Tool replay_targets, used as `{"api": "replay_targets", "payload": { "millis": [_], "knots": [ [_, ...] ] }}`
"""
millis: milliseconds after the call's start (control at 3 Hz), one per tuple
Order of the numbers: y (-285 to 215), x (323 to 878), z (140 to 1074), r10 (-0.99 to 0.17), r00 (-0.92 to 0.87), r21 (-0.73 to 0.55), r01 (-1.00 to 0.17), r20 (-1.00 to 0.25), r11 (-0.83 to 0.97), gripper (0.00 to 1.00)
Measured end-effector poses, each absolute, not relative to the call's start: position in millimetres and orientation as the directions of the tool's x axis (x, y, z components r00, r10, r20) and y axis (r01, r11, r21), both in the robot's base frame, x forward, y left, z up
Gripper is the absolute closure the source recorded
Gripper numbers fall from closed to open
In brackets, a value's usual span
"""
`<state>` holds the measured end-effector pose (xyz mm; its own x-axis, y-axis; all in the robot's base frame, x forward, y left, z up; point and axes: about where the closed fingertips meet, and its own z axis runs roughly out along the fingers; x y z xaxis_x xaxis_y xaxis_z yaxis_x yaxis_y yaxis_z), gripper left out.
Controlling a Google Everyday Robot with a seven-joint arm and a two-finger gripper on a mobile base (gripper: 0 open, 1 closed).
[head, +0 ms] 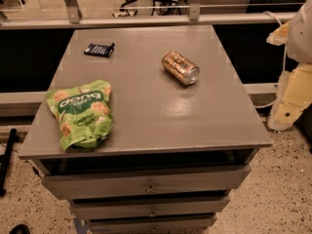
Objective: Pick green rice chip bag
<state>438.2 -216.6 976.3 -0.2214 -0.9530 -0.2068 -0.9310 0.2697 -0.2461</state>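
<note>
Green rice chip bag [83, 113] lies flat on the front left part of the counter [146, 121], with its printed face turned up toward you. It is light green and crinkled, with a dark green band, white "dang" lettering and pictured round chips. Its lower end comes close to the counter's front edge, and its left side sits near the left edge.

The gripper [291, 101] is at the far right edge of your view. It shows as a pale cream shape beyond the counter's right side and off its surface, below a white part of the arm [301, 28]. You cannot tell whether it is open or closed. The green rice chip bag is well apart from it, across the whole width of the counter, to the left and nearer the front edge.

Toward the back right of the counter, a gold can [181, 67] lies on its side, with its top end turned toward the front right. It is nearer to the gripper than the bag is, though still apart from it. A small dark packet [99, 49] lies flat near the back left corner, well behind the bag. The bag, the can and the packet all lie apart from one another. Under the counter top you see stacked drawer fronts [146, 182] with small knobs, and a speckled floor [273, 199] around the base.
</note>
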Motion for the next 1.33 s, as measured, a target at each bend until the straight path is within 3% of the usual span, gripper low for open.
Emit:
{"api": "replay_targets", "payload": {
  "millis": [667, 1000, 1333],
  "knots": [
    [-212.5, 439.5, 977.2, -0.957, -0.199, -0.251, -0.935, -0.210, 0.249, 0.00],
    [-182.1, 447.0, 969.8, -0.966, -0.062, -0.255, -0.958, -0.250, 0.128, 0.00],
    [-99.4, 459.9, 953.6, -0.912, 0.227, -0.280, -0.951, -0.341, -0.132, 0.00]
  ]
}}
